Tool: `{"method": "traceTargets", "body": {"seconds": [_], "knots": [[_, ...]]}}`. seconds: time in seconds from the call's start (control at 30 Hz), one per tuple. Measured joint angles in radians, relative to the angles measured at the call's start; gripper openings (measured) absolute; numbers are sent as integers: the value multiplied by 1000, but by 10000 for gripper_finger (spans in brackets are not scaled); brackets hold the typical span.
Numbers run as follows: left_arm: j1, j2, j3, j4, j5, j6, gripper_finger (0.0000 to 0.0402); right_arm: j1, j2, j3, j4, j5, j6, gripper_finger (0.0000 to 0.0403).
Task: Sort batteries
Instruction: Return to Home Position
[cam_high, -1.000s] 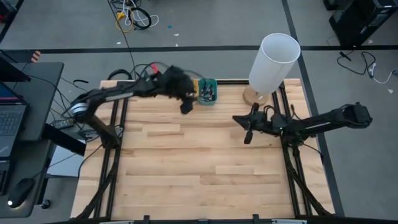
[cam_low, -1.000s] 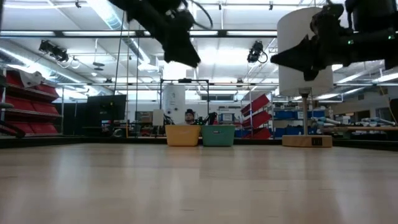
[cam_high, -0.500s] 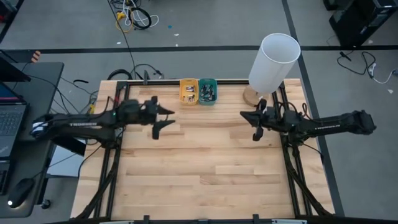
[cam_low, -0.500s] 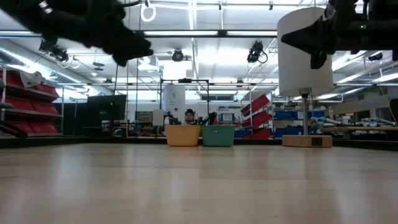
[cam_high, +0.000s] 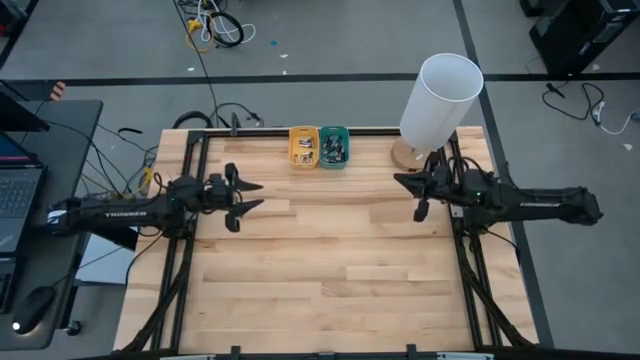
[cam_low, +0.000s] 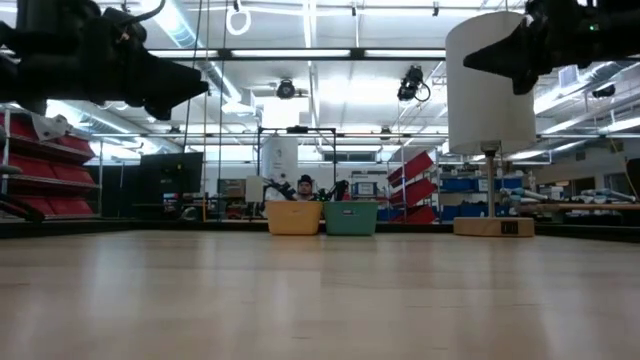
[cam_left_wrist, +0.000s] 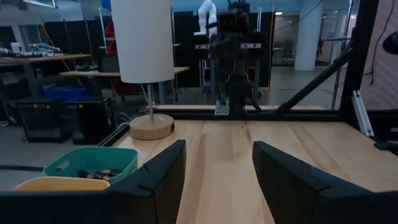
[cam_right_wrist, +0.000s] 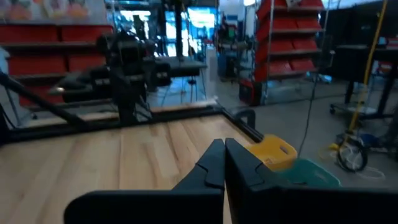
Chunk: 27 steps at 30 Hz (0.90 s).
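Note:
The batteries (cam_high: 332, 150) lie as small dark and silvery cylinders inside the teal tray (cam_high: 334, 147); more (cam_high: 305, 150) lie in the yellow tray (cam_high: 304, 146) beside it. Both trays stand at the table's far edge. In the left wrist view some batteries (cam_left_wrist: 93, 173) show in the teal tray (cam_left_wrist: 93, 163). My left gripper (cam_high: 250, 196) hovers open above the table's left side, pointing level, with nothing between its fingers (cam_left_wrist: 168, 180). My right gripper (cam_high: 408, 190) hovers shut and empty above the table's right side (cam_right_wrist: 224, 163).
A white lamp (cam_high: 438, 100) on a round wooden base (cam_high: 410, 153) stands at the table's far right corner, close behind my right gripper. The wooden tabletop (cam_high: 330, 270) stretches toward the near edge. A laptop (cam_high: 15, 195) sits on a side desk left of the table.
My left gripper has swung from above the trays toward the table's left edge and down, tipping level, and stays open. My right gripper has drawn back toward the table's right edge and risen a little. The yellow tray, hidden under the left arm before, now shows.

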Motion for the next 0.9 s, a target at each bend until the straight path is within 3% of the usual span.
{"method": "traceTargets", "body": {"seconds": [0.2, 0.53, 0.73, 0.9], "knots": [[0, -66, -79, 39, 0, -24, 202, -8, -91, -91, 37, -3, 57, 0], [-10, -119, -83, 15, 9, -48, 202, 23, -186, -180, 47, -4, 146, 0], [-10, -123, -83, -49, 12, -55, 202, 72, -262, -284, 157, 79, 144, 0], [-11, -124, -83, -52, 11, -73, 200, 98, -297, -297, 120, 95, 169, 0]]}}
